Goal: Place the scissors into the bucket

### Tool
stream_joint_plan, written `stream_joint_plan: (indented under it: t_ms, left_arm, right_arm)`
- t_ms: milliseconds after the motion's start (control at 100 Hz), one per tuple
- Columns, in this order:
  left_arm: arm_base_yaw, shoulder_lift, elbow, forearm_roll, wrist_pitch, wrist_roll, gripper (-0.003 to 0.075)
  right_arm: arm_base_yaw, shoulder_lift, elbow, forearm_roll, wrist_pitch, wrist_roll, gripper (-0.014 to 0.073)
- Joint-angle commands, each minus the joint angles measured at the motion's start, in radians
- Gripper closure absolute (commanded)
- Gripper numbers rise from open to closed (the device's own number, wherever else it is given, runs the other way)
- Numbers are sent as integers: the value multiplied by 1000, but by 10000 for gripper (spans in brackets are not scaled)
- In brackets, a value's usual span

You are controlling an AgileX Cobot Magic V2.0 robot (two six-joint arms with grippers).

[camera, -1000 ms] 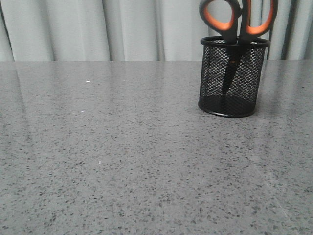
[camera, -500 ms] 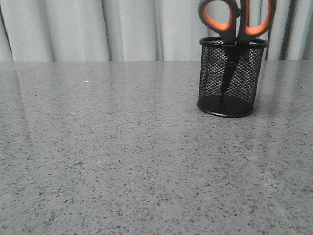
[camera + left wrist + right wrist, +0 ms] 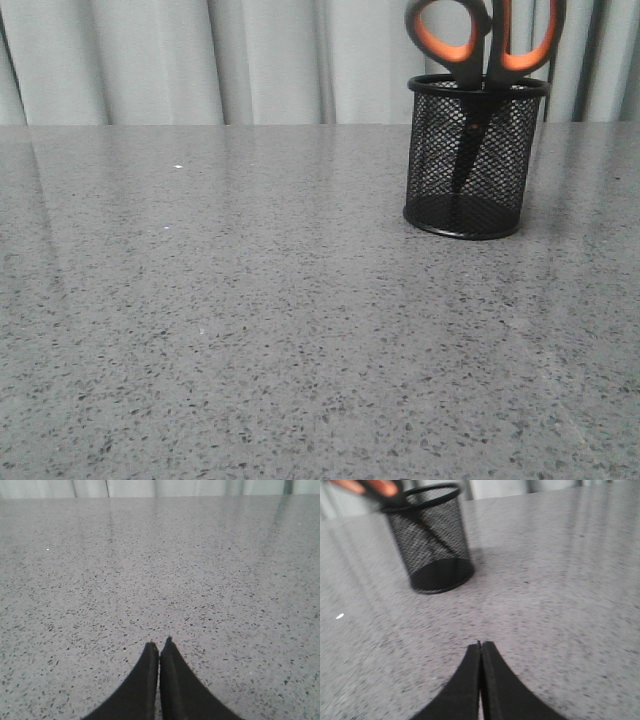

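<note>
Left gripper [image 3: 159,647] closed, two dark fingers [image 3: 145,680] pressed tip to tip with only a hairline seam between them, holding nothing and hanging clear above the tabletop [image 3: 225,580], tips aimed toward 12 o'clock in its wrist view. Right gripper [image 3: 480,645] likewise closed and empty, black fingers [image 3: 497,690] meeting at a thin seam, tips toward 12 o'clock. Neither arm visible in the front view.

obstacle: bucket [image 3: 476,157], scissors [image 3: 486,50] upright inside, far right | free: table [image 3: 220,330] elsewhere
</note>
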Motion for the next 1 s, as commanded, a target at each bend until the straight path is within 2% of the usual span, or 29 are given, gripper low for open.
stream_joint_plan:
  t_ms: [0, 140, 220, 280, 990]
  left_arm:
    - [3, -25, 28, -10, -73, 0, 741]
    - [3, -25, 28, -10, -71, 0, 741]
    - [3, -25, 28, -10, -71, 0, 741]
    - [3, -25, 28, -10, -71, 0, 741]
    - [3, -25, 28, -10, -71, 0, 741]
  right_arm:
    - [-60, 7, 16, 25, -62, 1, 659]
    - [-127, -28, 16, -46, 107, 1, 659]
    - [-138, -70, 18, -55, 127, -1, 659]
    - [-138, -112, 18, -71, 130, -12, 659]
    - [-138, -107, 18, -73, 130, -12, 659]
